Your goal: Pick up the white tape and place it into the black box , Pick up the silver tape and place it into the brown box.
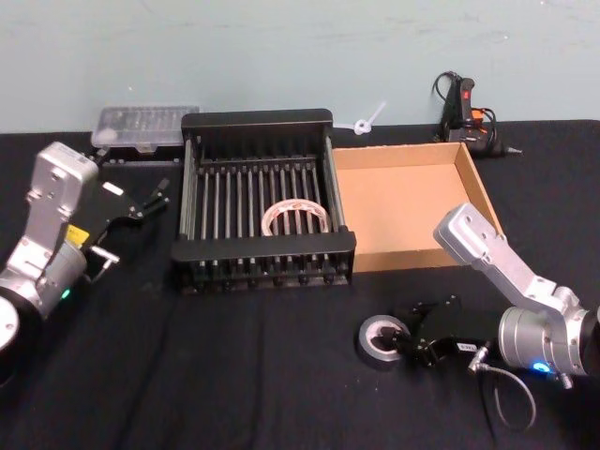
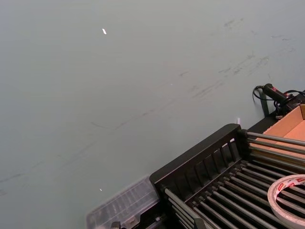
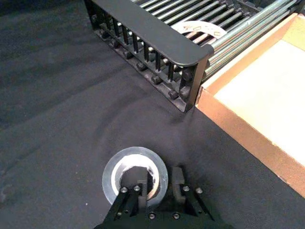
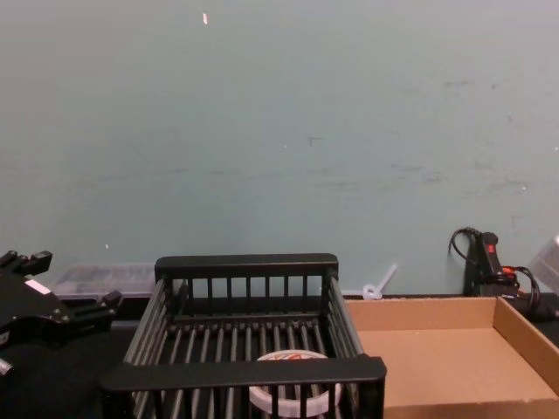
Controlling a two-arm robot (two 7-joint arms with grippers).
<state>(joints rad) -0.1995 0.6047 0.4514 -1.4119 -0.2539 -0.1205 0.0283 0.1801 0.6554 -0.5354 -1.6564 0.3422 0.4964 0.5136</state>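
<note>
Black cloth: right gripper closing astride silver tape wall per wrist cam; left gripper open, idle.

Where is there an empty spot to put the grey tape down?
The brown box has a bare floor, right beside the black box, which holds the white tape. Crowded: around the silver tape, where the right pincer straddles its wall.

A black cloth-covered surface meets a pale blue-green wall. At the far edge on the left lies a clear plastic case with a ribbed lid. On the far right stands a black glue gun with orange trim and a looped cord. Between them lies a small white plastic piece.
</note>
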